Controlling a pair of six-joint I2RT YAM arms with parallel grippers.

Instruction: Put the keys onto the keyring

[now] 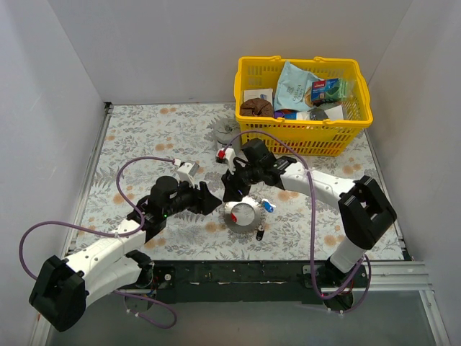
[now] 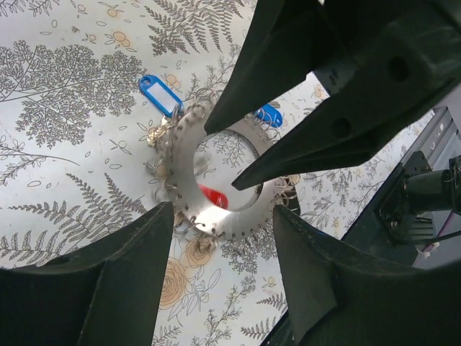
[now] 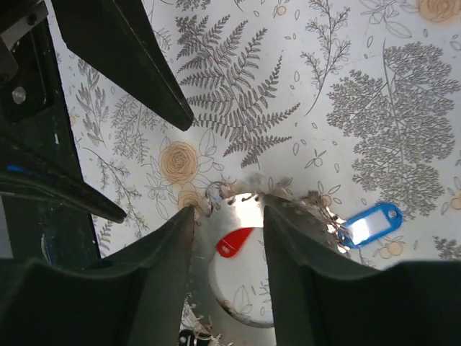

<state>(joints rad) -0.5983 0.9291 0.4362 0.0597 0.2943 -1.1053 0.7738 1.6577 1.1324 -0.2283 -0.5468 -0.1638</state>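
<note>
Right gripper (image 3: 228,210) hovers with jaws parted above the band of the thin silvery toothed keyring (image 1: 240,214), which lies flat on the floral-patterned table (image 1: 144,137) between the two arms. Left gripper (image 2: 223,210) hovers released just beside the ring, empty. The danger now: a close that lands off-centre could make that slick band skid or tip up into the left fingers, dragging the blue plastic key tag (image 3: 371,223) along.

We label the left arm (image 1: 108,254) and right arm (image 1: 320,186): white link shells between black joint housings (image 1: 61,292), largest at eight and four o'clock overhead. Purple cables (image 1: 43,234) loop alongside. The jaws are matte black, tapering wedges.
</note>
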